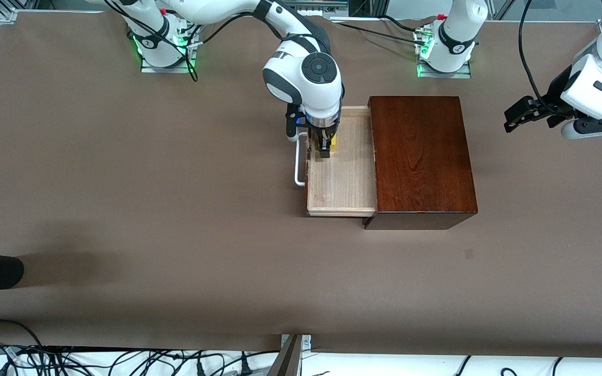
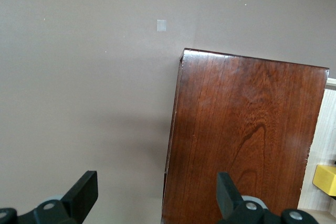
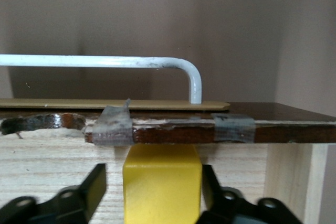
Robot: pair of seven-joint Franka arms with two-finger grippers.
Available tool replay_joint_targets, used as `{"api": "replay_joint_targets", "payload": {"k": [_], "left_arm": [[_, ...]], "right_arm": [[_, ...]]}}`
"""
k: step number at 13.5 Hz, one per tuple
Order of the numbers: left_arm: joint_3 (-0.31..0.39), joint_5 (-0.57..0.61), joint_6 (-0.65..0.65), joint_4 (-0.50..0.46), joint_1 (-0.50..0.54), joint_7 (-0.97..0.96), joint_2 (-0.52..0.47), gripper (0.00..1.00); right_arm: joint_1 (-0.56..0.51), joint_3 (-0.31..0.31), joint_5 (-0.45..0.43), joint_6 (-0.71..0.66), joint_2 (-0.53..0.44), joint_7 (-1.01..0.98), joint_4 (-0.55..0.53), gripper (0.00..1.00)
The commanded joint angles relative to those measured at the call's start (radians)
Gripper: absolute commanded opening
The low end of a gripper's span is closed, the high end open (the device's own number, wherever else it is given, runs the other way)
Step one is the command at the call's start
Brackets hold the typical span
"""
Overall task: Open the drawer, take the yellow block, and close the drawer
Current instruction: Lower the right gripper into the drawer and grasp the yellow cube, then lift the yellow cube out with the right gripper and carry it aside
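White arms, black end effectors

even, soft overhead light fills the front view, with the brown table [image 1: 123,183] evenly bright apart from a broad, faint shadow toward 8 o'clock and a narrow dark one under the mahogany box [image 1: 421,156] at its 6 o'clock edge. the box's glossy top carries a mild sheen, plainer in the left wrist view as a pale glare along its edge. the right wrist view is dimmer and soft, the yellow block [image 3: 161,182] and white loop handle [image 3: 105,62] slightly blurred.
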Motion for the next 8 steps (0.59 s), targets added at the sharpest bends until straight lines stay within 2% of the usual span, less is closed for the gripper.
{"api": "replay_joint_targets", "payload": {"k": [1,4,8], "left_arm": [[0.001,-0.009,-0.009,0.027,-0.001,0.013,0.010,1.00],[0.004,-0.007,-0.004,0.054,0.004,0.018,0.017,1.00],[0.002,-0.003,-0.003,0.087,0.002,0.020,0.038,1.00]], "right_arm": [[0.014,-0.009,-0.021,-0.004,0.005,0.027,0.028,0.05],[0.010,-0.006,-0.010,-0.097,-0.041,0.022,0.069,0.06],[0.003,-0.001,0.003,-0.338,-0.055,-0.054,0.270,0.06]]}}
